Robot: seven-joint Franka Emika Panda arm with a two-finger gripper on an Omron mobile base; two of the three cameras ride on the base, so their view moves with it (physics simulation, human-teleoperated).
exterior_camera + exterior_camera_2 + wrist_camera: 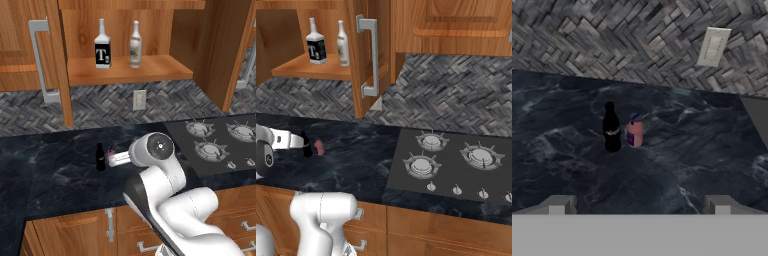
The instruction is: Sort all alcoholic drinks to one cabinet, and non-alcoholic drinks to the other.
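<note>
Both alcoholic drinks stand on the open cabinet's shelf (pixel 150 72): a square clear bottle with a black "T" label (pixel 102 49) (pixel 316 44) and a slim cream-white bottle (pixel 135 45) (pixel 343 44). The non-alcoholic drinks stand side by side on the dark counter: a black cola bottle (pixel 611 128) (pixel 100 157) and a shorter pink bottle (pixel 635 132) (pixel 318 146). My gripper (pixel 639 206) hangs low over the counter, open and empty. It points at the two small bottles from a short distance, and both sit left of centre in the hand view.
The cabinet's open door with a metal handle (pixel 368 55) juts out over the counter, right of the shelf. A gas hob (pixel 220 140) lies to the right. A wall outlet (pixel 139 99) is set in the herringbone backsplash. Closed cabinets (pixel 456 25) hang further right.
</note>
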